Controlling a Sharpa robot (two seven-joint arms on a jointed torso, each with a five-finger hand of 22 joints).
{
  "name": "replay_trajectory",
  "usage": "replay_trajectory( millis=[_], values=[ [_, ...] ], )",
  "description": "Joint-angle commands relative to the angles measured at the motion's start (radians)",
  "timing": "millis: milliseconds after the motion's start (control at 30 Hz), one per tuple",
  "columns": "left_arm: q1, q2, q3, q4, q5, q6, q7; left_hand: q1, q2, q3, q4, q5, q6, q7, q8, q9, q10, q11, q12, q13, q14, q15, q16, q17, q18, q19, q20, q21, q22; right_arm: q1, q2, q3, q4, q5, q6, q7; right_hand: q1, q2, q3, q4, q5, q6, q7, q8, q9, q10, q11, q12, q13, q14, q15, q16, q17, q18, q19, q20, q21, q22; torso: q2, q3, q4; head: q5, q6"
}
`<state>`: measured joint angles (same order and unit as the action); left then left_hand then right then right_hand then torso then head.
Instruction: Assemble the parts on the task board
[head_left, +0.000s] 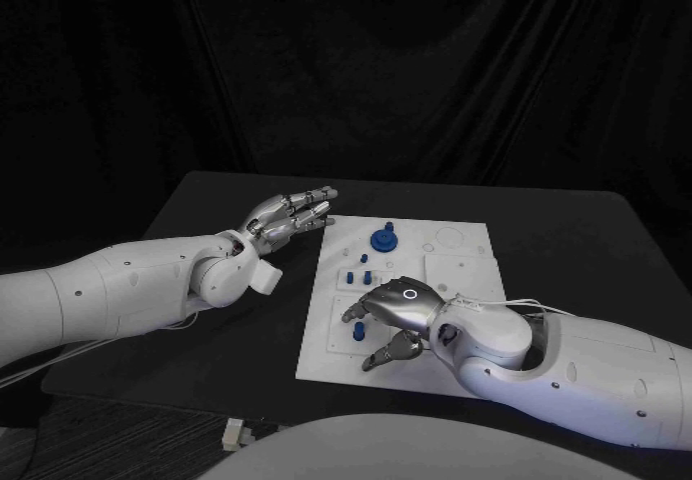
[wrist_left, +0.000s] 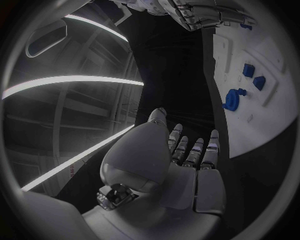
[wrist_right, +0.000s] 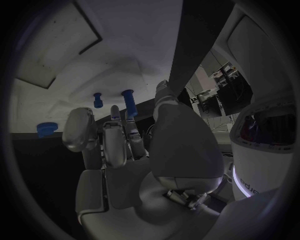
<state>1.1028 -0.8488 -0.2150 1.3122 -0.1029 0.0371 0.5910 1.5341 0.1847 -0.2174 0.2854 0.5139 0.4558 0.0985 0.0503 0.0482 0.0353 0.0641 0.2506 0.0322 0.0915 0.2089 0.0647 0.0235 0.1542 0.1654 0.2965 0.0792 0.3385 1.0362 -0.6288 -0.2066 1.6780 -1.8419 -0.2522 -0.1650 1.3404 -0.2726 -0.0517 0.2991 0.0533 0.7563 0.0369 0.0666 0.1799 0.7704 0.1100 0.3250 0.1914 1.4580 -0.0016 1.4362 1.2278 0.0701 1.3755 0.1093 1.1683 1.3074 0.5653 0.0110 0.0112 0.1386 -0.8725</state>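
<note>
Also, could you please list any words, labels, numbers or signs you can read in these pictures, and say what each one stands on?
None can be read.
The task board shows engraved outlines, no lettering.
Small dark marks on a white curved part in the right wrist view: too blurred to read.
Small reddish marks on a pale strip in the left wrist view: too small to read.

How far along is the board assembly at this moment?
Early to midway, as far as I can tell. A round blue part and small blue pegs already sit on the task board. Nothing is in hand: the right hand hovers over the board's near half, the left hand is off the board's far-left corner. Other recesses look unfilled.
</note>
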Motion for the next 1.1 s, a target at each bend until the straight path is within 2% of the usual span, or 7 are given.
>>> replay_trajectory(
  millis=[33, 300, 467, 700, 900, 1000, 1100],
  values=[
    [-0.002, 0.001, 0.001, 0.001, 0.006, 0.011, 0.011, 0.012, 0.0, 0.005, -0.001, 0.006, 0.006, 0.001, 0.004, 0.001, 0.002, 0.006, -0.006, 0.001, 0.007, 0.001, 0.006, 0.001, -0.017, 0.008, -0.002, 0.005, -0.001, 0.001, -0.015, 0.0, 0.018, -0.007, -0.057, -0.027, -0.003, -0.012, -0.033, 0.001, -0.001, -0.01, 0.002, -0.001, -0.005, -0.011, 0.0, 0.0, -0.001, -0.003, 0.006, -0.003, -0.002, 0.019, -0.007, 0.001, -0.006, 0.144, 0.0, 0.0001, -0.0007, 0.002, 0.0],
    [-0.002, -0.003, 0.001, 0.003, 0.006, 0.009, 0.013, 0.012, 0.0, 0.005, -0.001, 0.006, 0.006, 0.001, 0.004, 0.001, 0.002, 0.006, -0.006, 0.001, 0.007, 0.001, 0.006, 0.001, -0.017, 0.008, -0.002, 0.005, -0.001, 0.063, -0.101, 0.001, 0.079, -0.006, -0.202, -0.009, -0.005, -0.009, -0.029, 0.001, 0.0, -0.059, -0.003, -0.003, -0.024, -0.027, 0.005, 0.008, -0.002, -0.005, 0.01, -0.002, -0.003, 0.019, -0.009, 0.004, -0.009, 0.144, 0.0, 0.0002, -0.0003, 0.002, 0.0],
    [-0.002, -0.006, 0.001, 0.006, 0.006, 0.008, 0.014, 0.013, 0.0, 0.005, -0.002, 0.006, 0.005, 0.001, 0.004, 0.001, 0.001, 0.006, -0.006, 0.001, 0.007, 0.001, 0.006, 0.001, -0.017, 0.008, -0.002, 0.005, -0.002, 0.153, -0.181, 0.001, 0.12, 0.076, -0.276, 0.028, 0.035, 0.074, 0.053, -0.003, 0.041, 0.003, 0.01, 0.021, -0.025, 0.046, -0.007, 0.088, 0.02, -0.004, 0.005, 0.0, -0.004, 0.019, -0.003, 0.005, -0.004, 0.146, -0.001, 0.0002, 0.0001, -0.001, 0.0],
    [-0.002, -0.008, 0.001, 0.014, 0.006, 0.004, 0.015, 0.014, 0.0, 0.005, -0.002, 0.006, 0.007, 0.001, 0.004, 0.002, 0.001, 0.007, -0.005, 0.001, 0.007, 0.001, 0.006, 0.001, -0.018, 0.008, -0.002, 0.005, -0.002, 0.264, -0.309, 0.0, 0.15, 0.24, -0.301, 0.0, 0.148, 0.137, 0.106, -0.013, 0.164, 0.175, 0.032, 0.108, -0.005, 0.366, -0.119, 0.453, 0.209, -0.074, -0.062, -0.101, -0.189, 0.035, -0.045, -0.052, -0.094, 0.12, 0.0, -0.0003, 0.0011, -0.014, 0.0],
    [-0.002, -0.009, 0.001, 0.016, 0.006, -0.001, 0.012, 0.015, 0.0, 0.006, -0.003, 0.008, 0.01, 0.002, 0.004, 0.002, 0.002, 0.008, -0.003, 0.001, 0.008, 0.001, 0.007, 0.001, -0.019, 0.004, -0.002, 0.003, -0.01, 0.288, -0.372, 0.0, 0.136, 0.269, -0.049, -0.204, -0.202, 0.164, 0.05, -0.006, 0.133, 0.307, 0.014, 0.206, 0.065, 0.765, -0.149, 1.206, 1.294, 0.085, -0.074, 0.096, 0.255, 0.019, 0.002, -0.079, -0.034, 0.146, -0.001, -0.0011, 0.0004, -0.013, 0.0],
    [-0.002, -0.01, 0.001, 0.016, 0.006, -0.002, 0.012, 0.016, 0.0, 0.006, -0.003, 0.008, 0.011, 0.002, 0.004, 0.002, 0.002, 0.008, -0.003, 0.001, 0.008, 0.001, 0.007, 0.001, -0.019, 0.006, -0.002, 0.003, -0.007, 0.292, -0.384, 0.0, 0.124, 0.258, 0.102, -0.292, -0.367, 0.073, 0.02, 0.001, 0.06, 0.413, -0.012, 0.276, 0.113, 0.8, -0.155, 1.246, 1.379, 0.113, -0.092, 0.135, 0.343, -0.013, 0.079, -0.088, 0.127, 0.189, -0.003, -0.0022, -0.0008, -0.015, 0.0],
    [-0.002, -0.008, 0.001, 0.015, 0.006, -0.002, 0.013, 0.016, 0.0, 0.006, -0.003, 0.008, 0.01, 0.002, 0.004, 0.002, 0.002, 0.008, -0.003, 0.001, 0.008, 0.001, 0.008, 0.002, -0.019, 0.007, -0.002, 0.004, -0.005, 0.293, -0.387, 0.0, 0.108, 0.251, 0.271, -0.365, -0.483, 0.069, -0.015, 0.001, 0.091, 0.454, -0.024, 0.28, 0.134, 0.8, -0.156, 1.246, 1.379, 0.113, -0.109, 0.135, 0.343, -0.042, 0.145, -0.105, 0.275, 0.227, -0.002, -0.002, -0.0004, -0.019, 0.0]
  ],
)
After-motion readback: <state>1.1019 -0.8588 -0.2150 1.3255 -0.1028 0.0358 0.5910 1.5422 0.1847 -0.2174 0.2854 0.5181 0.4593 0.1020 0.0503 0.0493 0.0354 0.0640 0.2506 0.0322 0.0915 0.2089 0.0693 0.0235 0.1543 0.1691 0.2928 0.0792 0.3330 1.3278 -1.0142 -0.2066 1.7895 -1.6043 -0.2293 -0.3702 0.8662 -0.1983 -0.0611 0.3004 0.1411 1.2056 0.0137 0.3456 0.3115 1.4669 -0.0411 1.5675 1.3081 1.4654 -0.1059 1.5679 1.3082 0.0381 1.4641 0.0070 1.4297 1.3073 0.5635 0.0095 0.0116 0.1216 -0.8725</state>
